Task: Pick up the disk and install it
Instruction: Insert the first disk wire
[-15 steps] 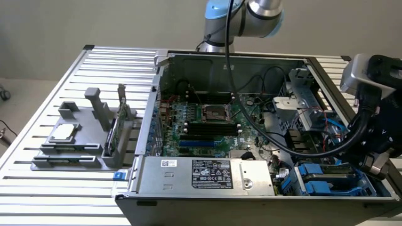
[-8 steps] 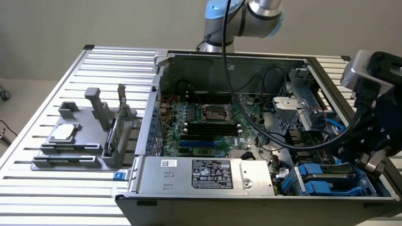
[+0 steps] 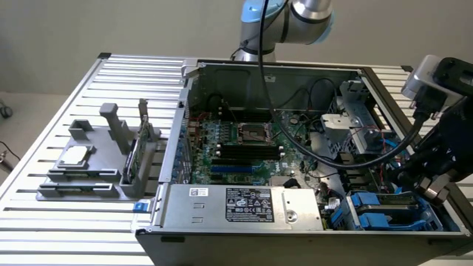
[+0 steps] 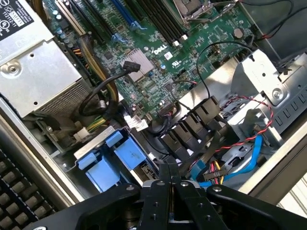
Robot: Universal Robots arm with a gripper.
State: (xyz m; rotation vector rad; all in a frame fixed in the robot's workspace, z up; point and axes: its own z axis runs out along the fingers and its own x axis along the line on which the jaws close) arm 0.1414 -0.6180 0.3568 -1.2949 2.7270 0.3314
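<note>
In the wrist view my gripper (image 4: 169, 176) is shut, its black fingers pressed together with nothing between them. It hovers just above the drive bay in a corner of the open computer case (image 3: 177, 138). The disk (image 3: 391, 200) appears to sit down in that bay between bright blue side rails (image 4: 109, 160); its grey body is mostly hidden. In the exterior view the gripper (image 3: 431, 193) hangs at the case's right edge, right beside the blue rails.
A silver power supply (image 3: 244, 206) lies beside the bay. The green motherboard (image 4: 158, 72) and loose black, red and blue cables (image 4: 249, 153) crowd the case. On the slatted table (image 3: 44, 221), a grey fixture (image 3: 96, 160) carries a small flat silver processor chip.
</note>
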